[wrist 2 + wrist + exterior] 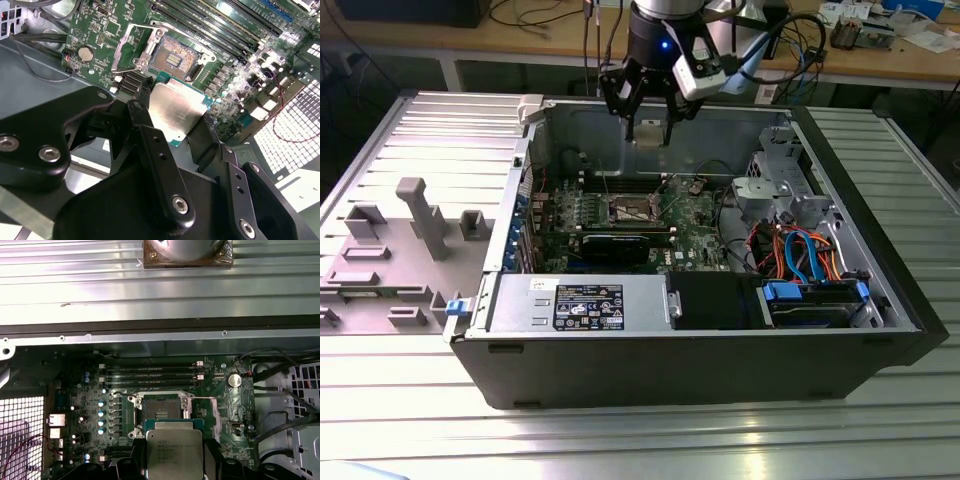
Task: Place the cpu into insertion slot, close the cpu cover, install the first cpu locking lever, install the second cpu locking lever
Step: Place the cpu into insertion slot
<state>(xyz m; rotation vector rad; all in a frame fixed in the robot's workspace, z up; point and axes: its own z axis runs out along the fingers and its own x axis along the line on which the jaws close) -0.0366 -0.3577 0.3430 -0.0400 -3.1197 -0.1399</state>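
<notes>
Gripper: your gripper is clenched on the cpu, one finger on each of two opposite edges, silvery face toward the wrist cameras.
Where the cpu is: held in the air above the open computer case, well clear of the board.
Key relation: the insertion slot lies below the chip and a little off to one side; in both wrist views it sits just past the chip's edge, not yet under it.
Alignment: the chip's edges look roughly parallel to the slot's frame (a judgement from the first wrist view).
Slot state: its golden-brown centre lies bare.
Neighbours: memory slots beside the slot, expansion card on its other side.
Obstructions: you have nothing visible between chip and slot.
</notes>
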